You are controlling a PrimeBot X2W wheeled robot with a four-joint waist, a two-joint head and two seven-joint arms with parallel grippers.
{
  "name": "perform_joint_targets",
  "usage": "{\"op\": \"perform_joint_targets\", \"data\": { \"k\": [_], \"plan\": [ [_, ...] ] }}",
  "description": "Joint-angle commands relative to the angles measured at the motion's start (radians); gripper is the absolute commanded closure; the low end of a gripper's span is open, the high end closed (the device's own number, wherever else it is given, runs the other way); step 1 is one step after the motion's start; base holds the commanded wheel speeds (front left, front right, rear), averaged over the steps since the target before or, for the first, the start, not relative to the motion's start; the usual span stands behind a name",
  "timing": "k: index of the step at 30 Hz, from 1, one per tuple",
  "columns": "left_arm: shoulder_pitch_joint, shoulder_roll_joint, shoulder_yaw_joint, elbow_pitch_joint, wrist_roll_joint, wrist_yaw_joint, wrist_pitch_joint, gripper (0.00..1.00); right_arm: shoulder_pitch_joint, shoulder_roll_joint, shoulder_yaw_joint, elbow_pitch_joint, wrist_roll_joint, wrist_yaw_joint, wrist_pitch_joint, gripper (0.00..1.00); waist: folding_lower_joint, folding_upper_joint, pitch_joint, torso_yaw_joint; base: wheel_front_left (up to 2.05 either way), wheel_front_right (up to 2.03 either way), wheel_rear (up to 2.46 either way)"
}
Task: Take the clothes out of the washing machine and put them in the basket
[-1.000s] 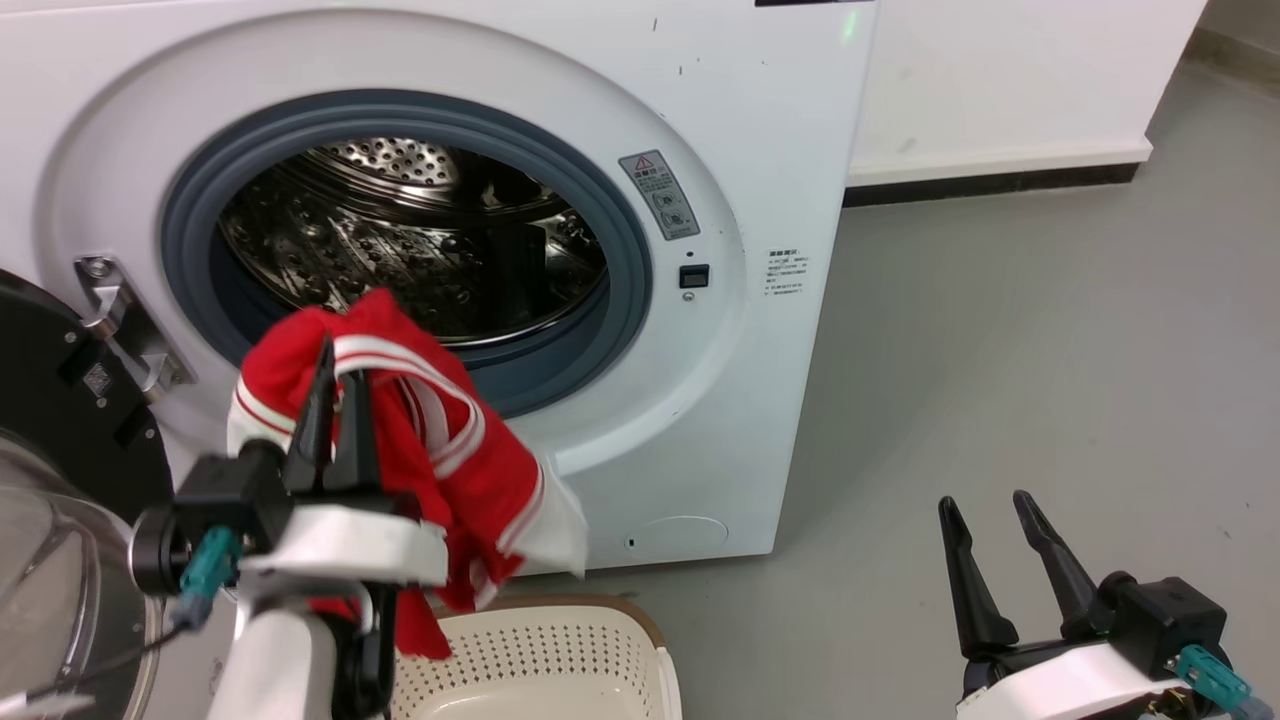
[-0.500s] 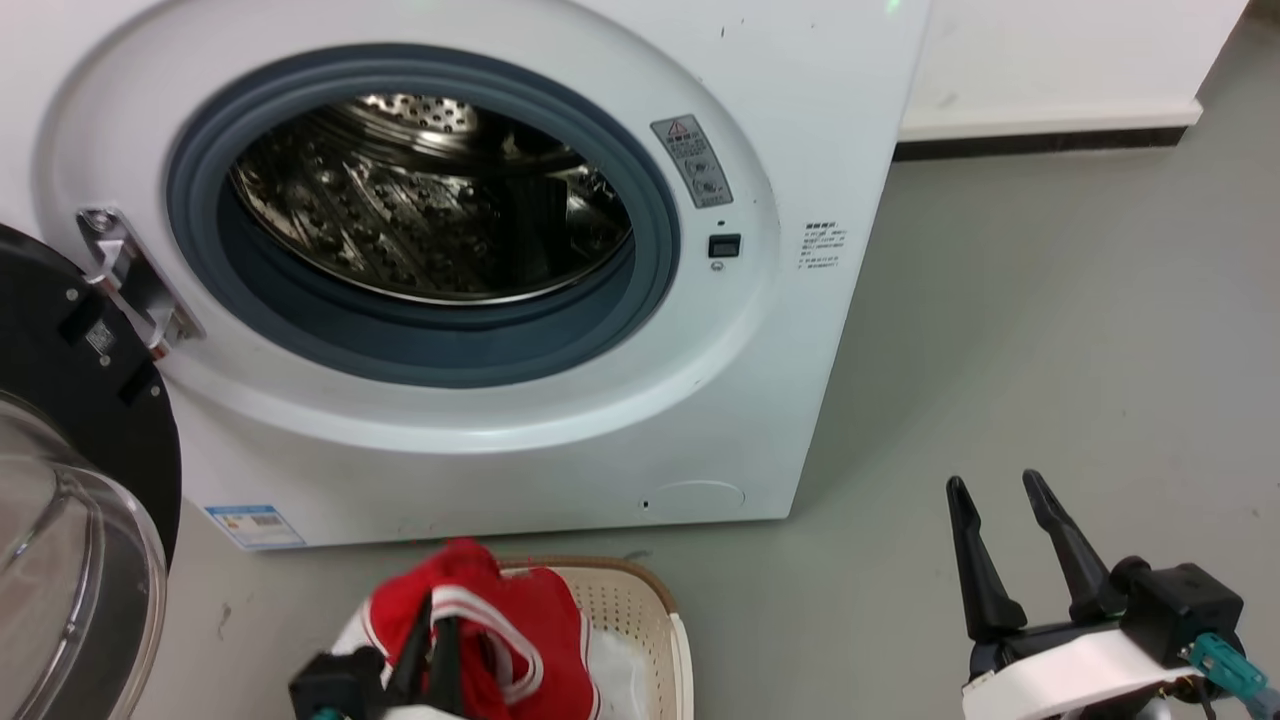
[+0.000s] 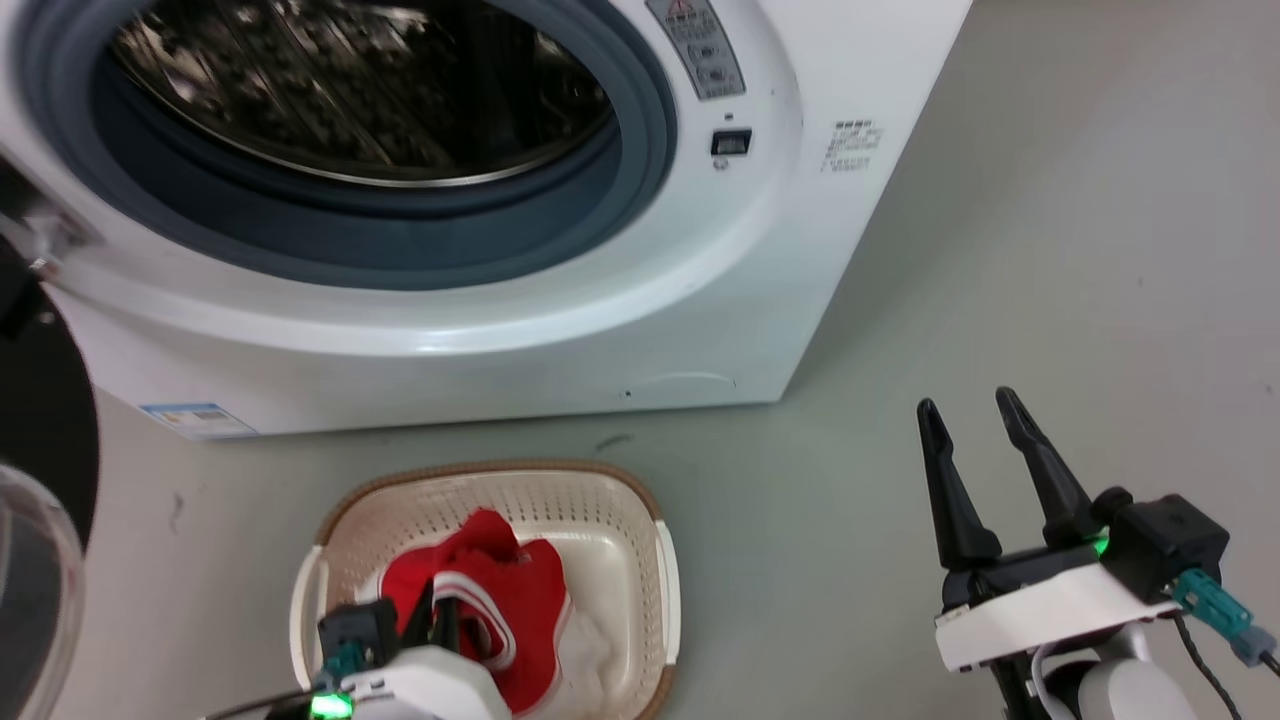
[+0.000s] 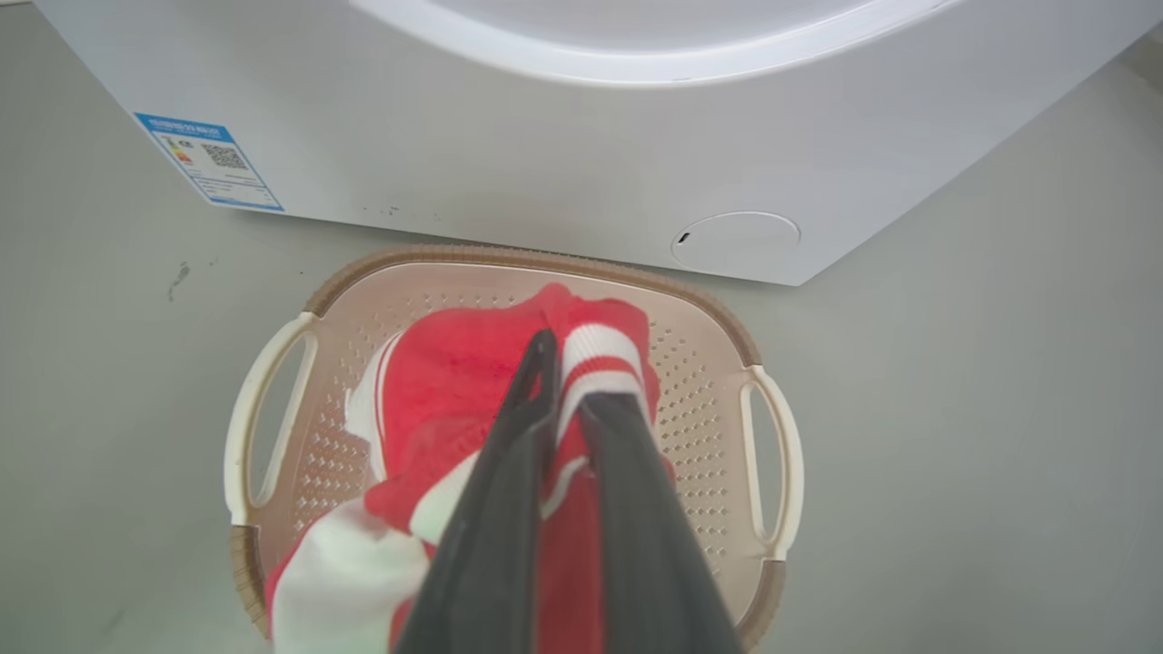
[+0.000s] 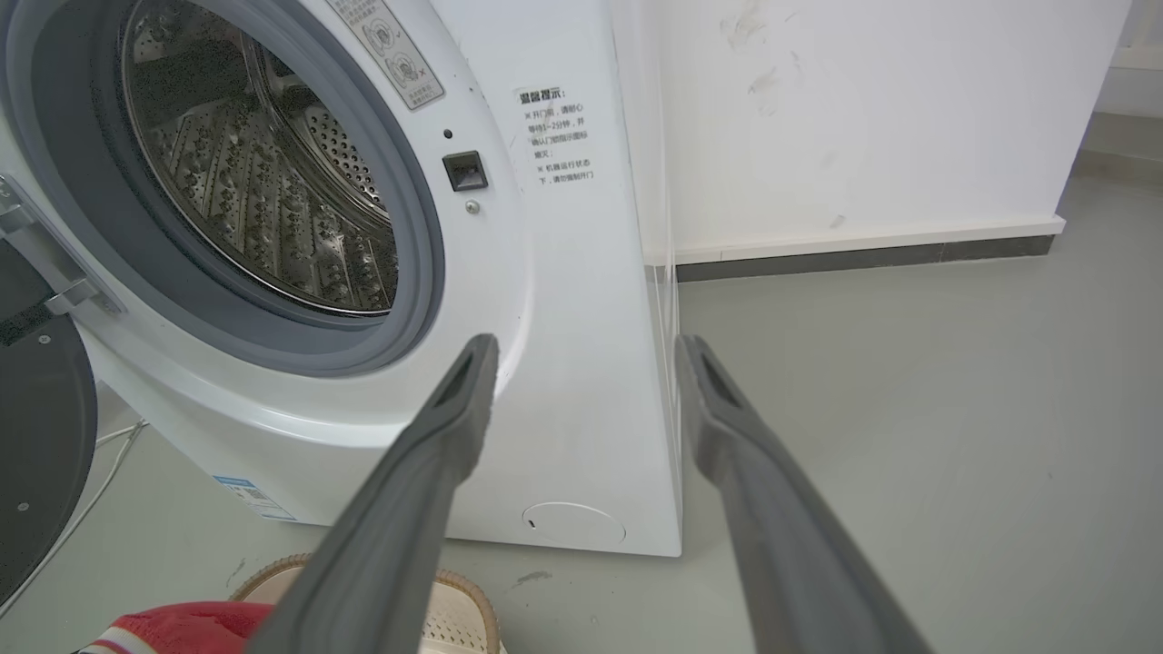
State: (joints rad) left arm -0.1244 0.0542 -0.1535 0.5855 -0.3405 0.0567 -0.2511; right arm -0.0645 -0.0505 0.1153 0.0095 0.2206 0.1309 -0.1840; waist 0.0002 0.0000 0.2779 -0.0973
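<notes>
Low inside the brown-rimmed cream plastic basket (image 3: 500, 468), left gripper (image 4: 568, 377) pinches the crumpled red white-striped garment (image 3: 515, 590); right gripper (image 3: 965, 402) gapes above open floor (image 3: 1020, 250).

Right gripper (image 3: 965, 400): two long black fingers (image 3: 950, 500) tapering to blunt points, set on a black base. In the right wrist view they read matte dark grey, each with a shallow slot near the tip. White wrist shell (image 3: 1040, 610); black box module (image 3: 1165, 545); teal connector (image 3: 1210, 600); dark cable (image 3: 1202, 660); green light (image 3: 1101, 546). Left gripper (image 3: 432, 608): matching black fingers, white left shell (image 3: 430, 688), black left module (image 3: 355, 630), teal left connector (image 3: 345, 662), green left light (image 3: 322, 706).
</notes>
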Motion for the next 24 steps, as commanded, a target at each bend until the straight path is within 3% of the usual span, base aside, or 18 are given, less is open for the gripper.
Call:
{"op": "perform_joint_targets", "data": {
  "k": [1,14,24],
  "plan": [
    [-0.045,0.001,0.010,0.029,-0.002,-0.005,-0.010,1.00,-0.026,0.001,0.004,0.000,0.007,0.000,-0.005,0.00,-0.0002,0.0000,0.072,-0.024,0.00,0.00,0.00],
    [-0.286,0.017,0.107,0.354,0.013,-0.004,-0.014,1.00,-0.146,0.001,0.041,0.036,0.024,0.000,-0.049,0.00,-0.0002,0.0000,0.307,-0.093,0.00,0.00,0.00],
    [-0.347,0.022,0.148,0.543,-0.004,-0.005,-0.014,1.00,-0.191,0.001,0.052,0.075,0.024,0.000,-0.071,0.00,-0.0002,0.0000,0.361,-0.106,0.00,0.00,0.00]
  ]
}}
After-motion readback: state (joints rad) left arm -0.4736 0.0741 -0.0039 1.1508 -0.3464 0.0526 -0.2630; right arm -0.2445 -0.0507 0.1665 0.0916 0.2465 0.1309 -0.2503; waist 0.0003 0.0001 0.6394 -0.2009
